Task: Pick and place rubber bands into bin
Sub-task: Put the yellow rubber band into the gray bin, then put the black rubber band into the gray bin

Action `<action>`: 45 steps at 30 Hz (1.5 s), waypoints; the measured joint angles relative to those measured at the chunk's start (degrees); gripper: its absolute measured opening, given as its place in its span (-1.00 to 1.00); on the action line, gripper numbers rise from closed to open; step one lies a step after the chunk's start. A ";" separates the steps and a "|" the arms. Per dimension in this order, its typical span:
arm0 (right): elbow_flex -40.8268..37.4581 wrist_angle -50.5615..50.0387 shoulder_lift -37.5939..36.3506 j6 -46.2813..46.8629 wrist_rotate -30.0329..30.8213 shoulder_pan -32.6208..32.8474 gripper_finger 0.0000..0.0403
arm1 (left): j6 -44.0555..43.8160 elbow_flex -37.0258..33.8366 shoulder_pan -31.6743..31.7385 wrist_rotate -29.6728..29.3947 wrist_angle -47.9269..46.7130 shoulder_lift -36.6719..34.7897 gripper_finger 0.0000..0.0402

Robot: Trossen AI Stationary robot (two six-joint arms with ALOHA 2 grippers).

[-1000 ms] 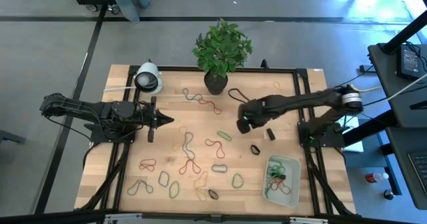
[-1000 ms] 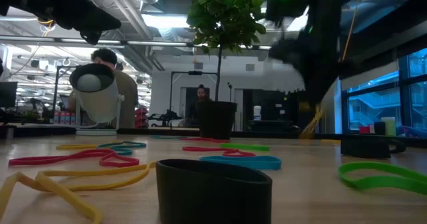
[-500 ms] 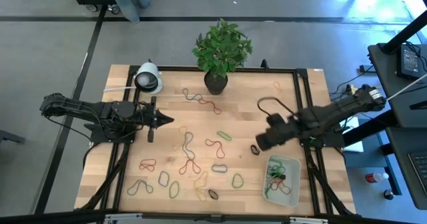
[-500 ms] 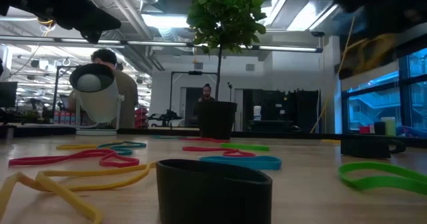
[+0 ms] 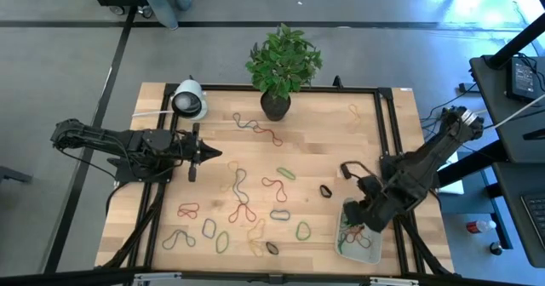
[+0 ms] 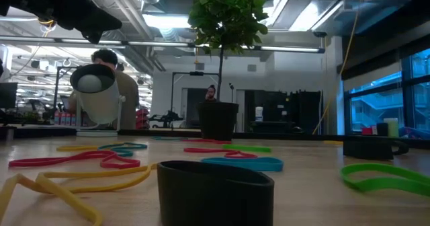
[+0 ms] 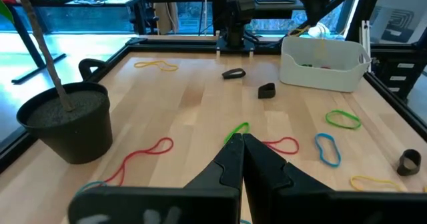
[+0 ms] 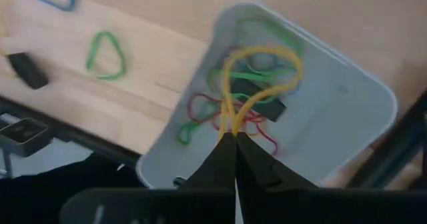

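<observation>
Job's only partly done: the right gripper (image 8: 235, 139) is pinched on a yellow rubber band (image 8: 260, 77) over the bin (image 8: 347, 127), which holds a few, while many lie on the table (image 5: 324, 154) and the left gripper (image 5: 207, 153) waits closed.

my table (image 5: 324, 150) is pale planked wood with a smooth, faintly satin finish and a dark metal frame. the bin (image 8: 347, 127) looks like translucent whitish plastic, smooth and matt. the rubber bands (image 7: 342, 119) read as thin matt elastic. my right pincer (image 8: 235, 142) looks like matt black plastic.
</observation>
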 joint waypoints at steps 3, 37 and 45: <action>-1.68 -0.16 1.83 3.31 -0.07 1.92 -1.00 | 0.35 0.00 0.00 0.00 0.00 0.01 -0.99; -6.35 9.64 2.38 0.32 -2.47 1.64 -0.35 | 0.46 0.00 0.00 0.01 0.02 0.00 -0.99; -2.96 9.35 2.38 -15.73 7.31 -2.30 -0.36 | 0.40 0.00 0.00 0.01 0.09 0.00 -0.99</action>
